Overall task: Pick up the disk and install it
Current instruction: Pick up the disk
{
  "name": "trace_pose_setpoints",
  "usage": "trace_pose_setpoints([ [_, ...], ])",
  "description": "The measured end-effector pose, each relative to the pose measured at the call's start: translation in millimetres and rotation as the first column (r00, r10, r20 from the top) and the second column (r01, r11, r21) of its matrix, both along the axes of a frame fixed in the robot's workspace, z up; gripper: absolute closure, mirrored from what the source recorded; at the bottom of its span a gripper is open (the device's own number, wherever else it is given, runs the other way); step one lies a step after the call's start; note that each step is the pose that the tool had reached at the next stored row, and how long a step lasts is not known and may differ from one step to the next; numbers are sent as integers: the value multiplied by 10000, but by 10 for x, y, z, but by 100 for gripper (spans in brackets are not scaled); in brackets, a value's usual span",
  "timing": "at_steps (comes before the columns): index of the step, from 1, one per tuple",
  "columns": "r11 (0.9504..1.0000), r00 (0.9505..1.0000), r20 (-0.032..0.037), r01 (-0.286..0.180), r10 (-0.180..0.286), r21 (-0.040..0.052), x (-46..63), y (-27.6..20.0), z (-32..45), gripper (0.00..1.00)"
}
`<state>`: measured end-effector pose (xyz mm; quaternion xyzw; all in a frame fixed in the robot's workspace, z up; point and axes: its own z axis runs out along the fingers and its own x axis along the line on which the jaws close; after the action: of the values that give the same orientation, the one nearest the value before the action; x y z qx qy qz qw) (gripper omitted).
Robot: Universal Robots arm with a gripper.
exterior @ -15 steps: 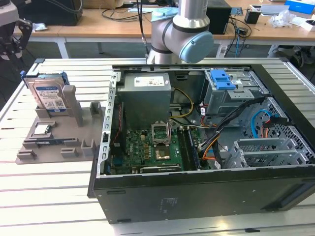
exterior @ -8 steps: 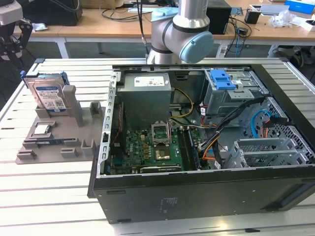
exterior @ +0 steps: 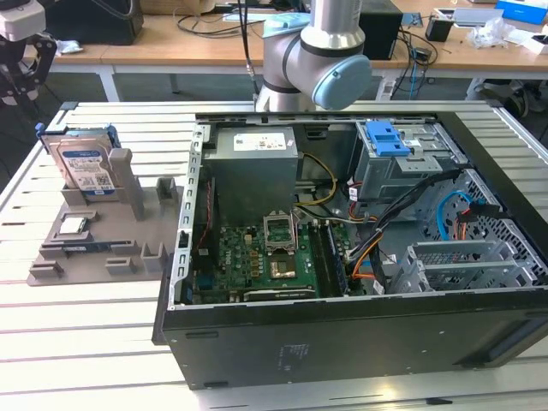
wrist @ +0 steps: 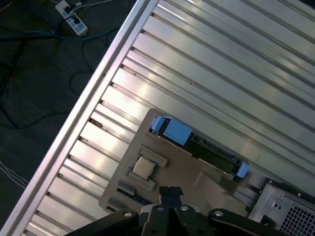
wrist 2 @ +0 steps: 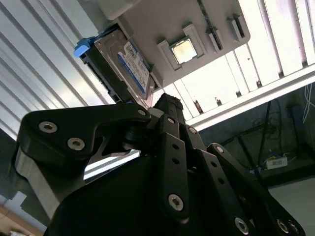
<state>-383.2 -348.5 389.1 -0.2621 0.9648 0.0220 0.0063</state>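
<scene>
The disk [exterior: 83,164] is a silver drive with a white-and-blue label in a blue carrier. It stands on edge in a slot of the grey holder [exterior: 128,231] at the exterior view's left. Both wrist views show the disk [wrist 2: 125,61] [wrist: 206,146] from a distance. My gripper [exterior: 19,73] hangs high at the exterior view's top left, well apart from the disk. The fingertips [wrist: 170,191] meet with nothing between them, so my gripper [wrist 2: 168,102] is shut and holds nothing.
A small square chip [exterior: 73,225] [wrist: 143,167] lies on the grey holder near the disk. The open computer case [exterior: 360,334] takes up the middle and right of the slatted table, with a blue-latched drive cage [exterior: 402,158] at its back. Beyond the table edge, cables lie on the floor [wrist: 44,73].
</scene>
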Motion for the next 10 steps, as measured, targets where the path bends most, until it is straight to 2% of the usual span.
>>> trace_pose_setpoints([
  [6, 9982, 9982, 0, -593, 593, 0, 0, 0, 0, 90],
  [10, 9952, 9952, 0, -975, 975, 0, 0, 0, 0, 90],
])
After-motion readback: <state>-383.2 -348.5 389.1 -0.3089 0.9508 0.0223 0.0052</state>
